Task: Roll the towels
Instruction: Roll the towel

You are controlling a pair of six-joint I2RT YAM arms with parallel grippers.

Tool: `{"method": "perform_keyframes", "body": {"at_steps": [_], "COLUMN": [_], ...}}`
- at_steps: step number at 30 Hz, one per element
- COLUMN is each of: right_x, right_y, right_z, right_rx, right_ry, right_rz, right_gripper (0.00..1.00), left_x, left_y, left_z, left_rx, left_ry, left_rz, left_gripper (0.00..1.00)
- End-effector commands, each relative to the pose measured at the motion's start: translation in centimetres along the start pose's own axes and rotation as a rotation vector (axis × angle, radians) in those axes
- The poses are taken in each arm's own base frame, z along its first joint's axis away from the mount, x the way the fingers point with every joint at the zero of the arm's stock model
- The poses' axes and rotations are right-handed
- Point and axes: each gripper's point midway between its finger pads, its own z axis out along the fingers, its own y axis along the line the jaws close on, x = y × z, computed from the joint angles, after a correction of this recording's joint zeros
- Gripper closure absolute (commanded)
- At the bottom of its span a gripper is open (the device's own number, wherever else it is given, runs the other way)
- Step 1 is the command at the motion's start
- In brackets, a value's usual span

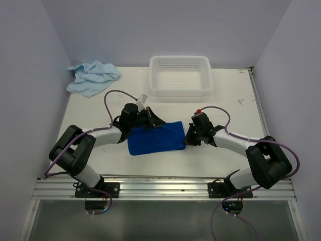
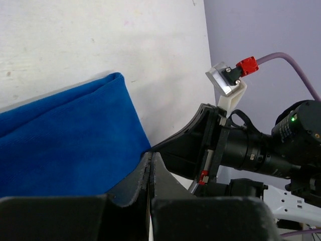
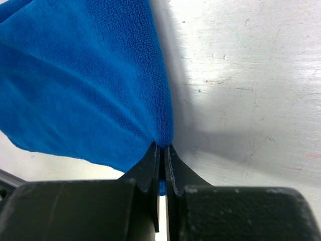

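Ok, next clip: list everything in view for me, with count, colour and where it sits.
dark blue towel: one, royal blue, lying flat mid-table, between the two grippers
pale blue towel: one, sky blue, crumpled at the table's far left corner
basket: one, white, perforated, at the far edge, near the middle
table: one, white
rail: one, silver, along the near edge by the arm bases
left gripper: one, black, shut at the dark blue towel's edge; whether it pinches cloth is unclear
right gripper: one, black, shut on a corner of the dark blue towel
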Motion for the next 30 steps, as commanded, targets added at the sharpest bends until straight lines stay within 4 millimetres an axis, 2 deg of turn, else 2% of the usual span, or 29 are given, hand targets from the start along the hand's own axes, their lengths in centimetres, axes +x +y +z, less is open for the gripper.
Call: {"method": "perform_keyframes", "body": {"at_steps": [1,2,3,4,7,10,11,12,14,18,24,25,30], "right_x": [-0.3,-0.3,-0.4,-0.4,-0.7,-0.9,-0.9,-1.0,-1.0,-0.9,-0.8,-0.6,-0.7], "right_y": [-0.7,-0.7,-0.7,-0.7,-0.9,-0.8,-0.9,-0.8,-0.7,-0.2,0.5,1.1,1.3], "right_z": [-0.4,-0.5,-0.6,-0.6,-0.9,-1.2,-1.2,-1.3,-1.4,-1.7,-2.3,-2.5,-2.7], "right_rx": [0.029,0.029,0.029,0.031,0.043,0.042,0.043,0.037,0.027,0.005,0.044,0.039,0.084], "right_ry": [-0.026,-0.029,-0.034,-0.038,-0.058,-0.079,-0.085,-0.091,-0.103,-0.116,-0.179,-0.183,-0.218], "right_rz": [-0.022,-0.033,-0.039,-0.046,-0.069,-0.084,-0.089,-0.09,-0.098,-0.131,-0.263,-0.294,-0.349], "right_gripper": [1.0,1.0,1.0,1.0,1.0,1.0,1.0,1.0,1.0,1.0,1.0,1.0,1.0], "left_x": [-0.6,0.1,0.8,1.6,3.1,4.3,4.8,4.6,5.1,5.1,5.3,5.5,6.2], "left_y": [-4.6,-3.9,-4.5,-3.7,-3.8,-2.4,-1.0,-1.0,0.6,2.3,4.6,5.1,6.3], "left_z": [1.9,2.8,3.4,4.2,5.5,6.7,7.1,7.5,8.1,8.9,9.4,9.4,9.4], "left_rx": [0.145,0.13,0.142,0.128,0.133,0.085,0.033,0.019,-0.035,-0.096,-0.182,-0.195,-0.219], "left_ry": [0.004,0.027,0.045,0.07,0.113,0.139,0.148,0.146,0.159,0.156,0.154,0.158,0.163], "left_rz": [0.024,0.009,0.011,-0.006,-0.032,-0.037,-0.023,-0.007,0.003,-0.002,0.005,0.003,-0.014], "left_gripper": [1.0,1.0,1.0,1.0,1.0,1.0,1.0,1.0,1.0,1.0,1.0,1.0,1.0]}}
